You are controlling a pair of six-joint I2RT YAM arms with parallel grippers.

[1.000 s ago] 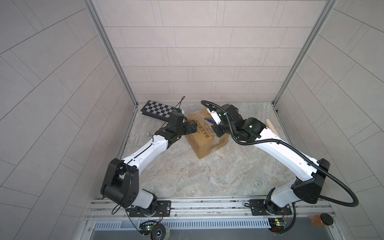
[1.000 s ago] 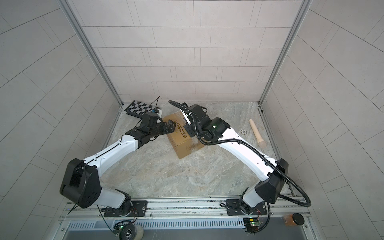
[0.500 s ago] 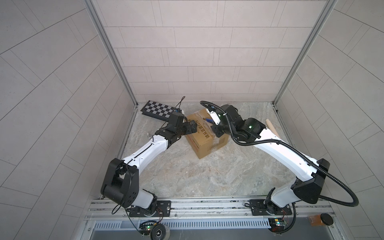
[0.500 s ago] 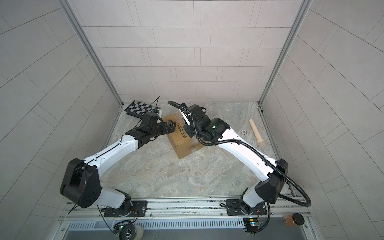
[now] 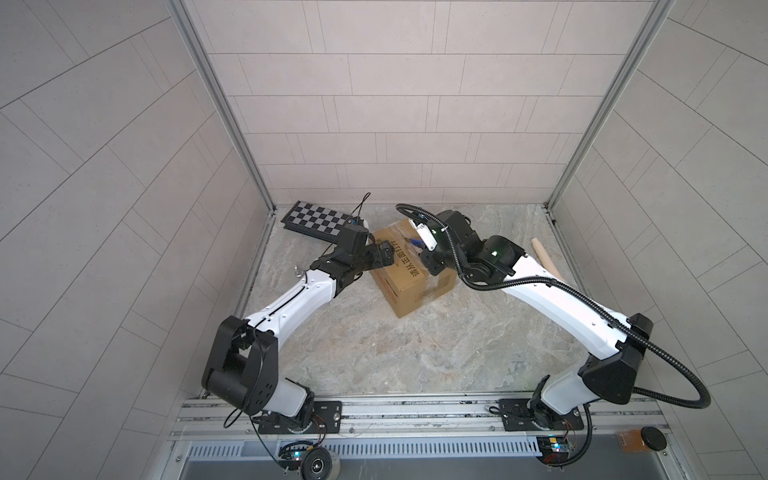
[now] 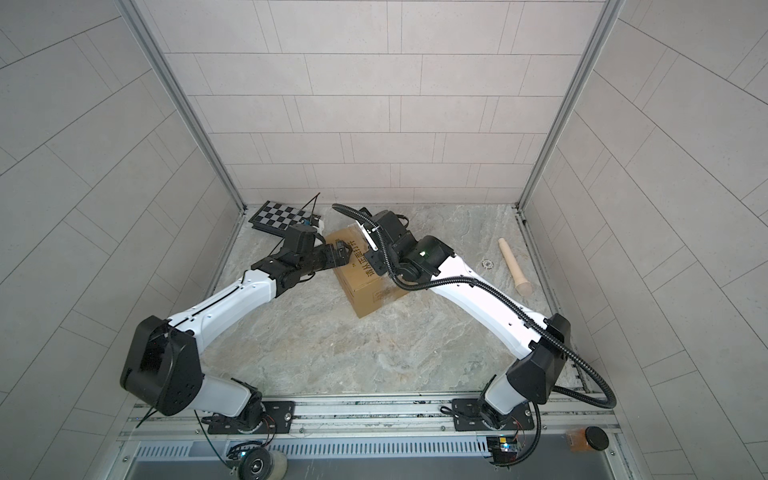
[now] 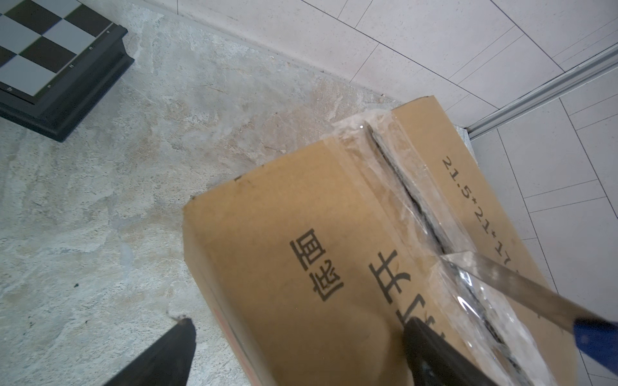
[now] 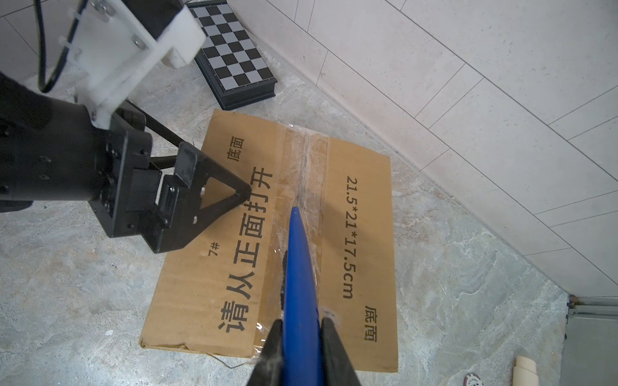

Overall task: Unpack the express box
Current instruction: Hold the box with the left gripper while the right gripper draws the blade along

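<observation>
Practically unchanged — knife point(image 8: 299, 284) still at the express box point(image 8: 368, 200) seam.

**Pale tiled booth over a stone-patterned table**

Both top views show a back wall point(image 5: 386, 104) and two side walls point(image 5: 83, 166) of large grey-beige tiles laid in staggered courses. Aluminium posts point(image 5: 223, 108) run up the two back corners. The table point(image 5: 395, 357) has a matte, mottled beige-and-grey stone pattern. A metal rail point(image 5: 415, 409) crosses its near edge, with a slotted grille point(image 5: 415, 449) just below. The light is soft and even, and the shadows are faint.
</observation>
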